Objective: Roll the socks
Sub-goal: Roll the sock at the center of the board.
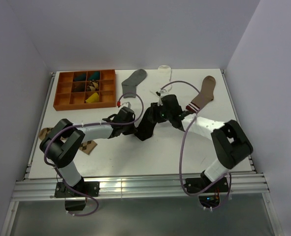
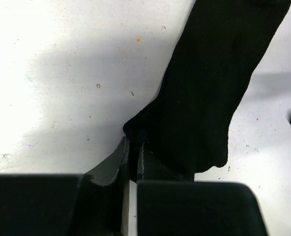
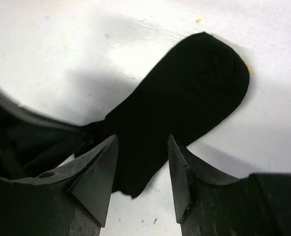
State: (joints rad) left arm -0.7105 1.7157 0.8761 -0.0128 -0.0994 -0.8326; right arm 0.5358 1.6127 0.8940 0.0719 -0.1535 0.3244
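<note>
Jaws of the left tool [image 2: 133,157] are pressed together, pinching the edge of the black sock [image 2: 209,88]. The right tool [image 3: 143,167] stands open, its jaws over the same sock, short of its rounded end, which lies flat on the white worktop [image 2: 51,73]; whether the tips touch fabric cannot be told. Beyond both tools lie the grey sock [image 1: 134,78] and an orange compartment tray [image 1: 81,106]. White walls enclose the worktop. Seen from above, the arms hide part of the black sock.
</note>
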